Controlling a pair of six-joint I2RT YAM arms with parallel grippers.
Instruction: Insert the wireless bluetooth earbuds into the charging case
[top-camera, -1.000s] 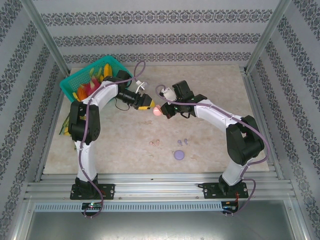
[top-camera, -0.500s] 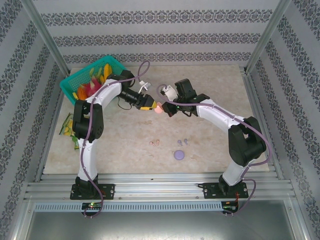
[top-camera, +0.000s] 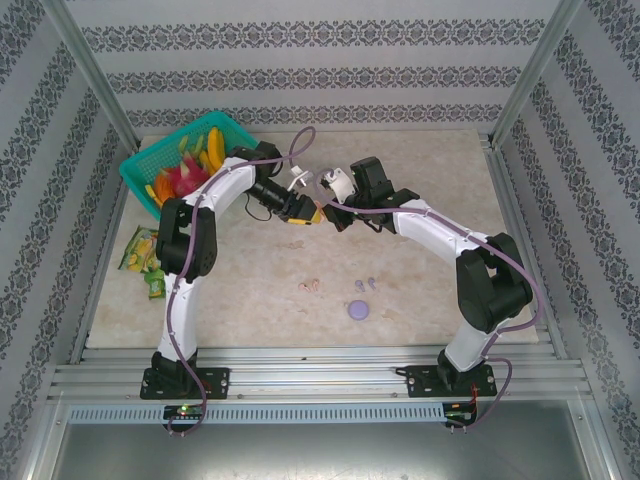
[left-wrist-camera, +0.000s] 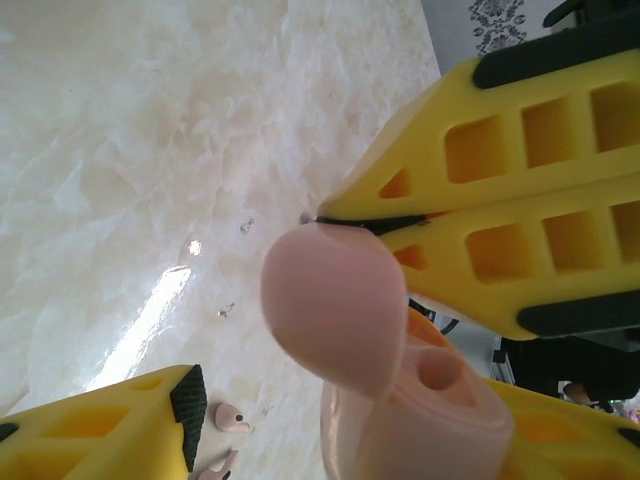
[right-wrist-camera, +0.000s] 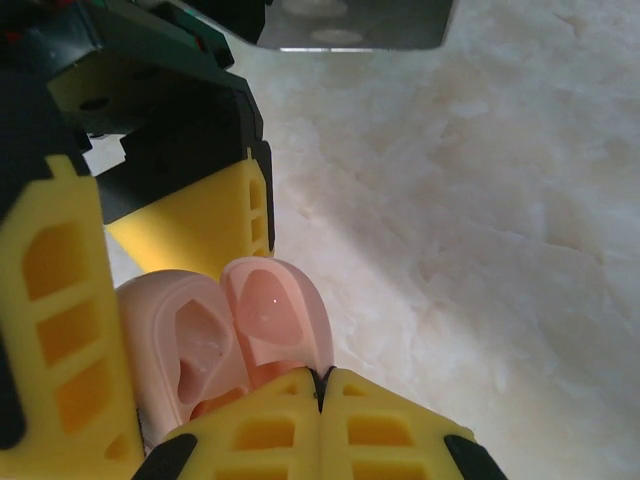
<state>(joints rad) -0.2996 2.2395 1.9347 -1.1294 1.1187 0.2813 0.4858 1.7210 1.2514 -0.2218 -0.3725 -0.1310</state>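
An open pale pink charging case (left-wrist-camera: 420, 420) hangs above the table between both arms. My right gripper (right-wrist-camera: 320, 380) is shut on the edge of its lid (right-wrist-camera: 272, 310), with the base (right-wrist-camera: 185, 350) beside it. My left gripper (left-wrist-camera: 370, 430) straddles the base; a gap shows between its left pad (left-wrist-camera: 190, 410) and the case. In the top view the two grippers (top-camera: 305, 212) (top-camera: 333, 215) meet mid-table. The pink earbuds (top-camera: 310, 286) (left-wrist-camera: 232, 418) and the lilac earbuds (top-camera: 367, 284) lie loose on the table below.
A round lilac case (top-camera: 358, 310) lies near the earbuds. A green basket (top-camera: 150, 165) of toy fruit stands at the back left. Snack packets (top-camera: 140, 250) lie along the left edge. Frame posts and patterned walls ring the table.
My left arm has edged slightly right at the pink case, and its jaws have narrowed. My right gripper has stayed put, shut on the lid.
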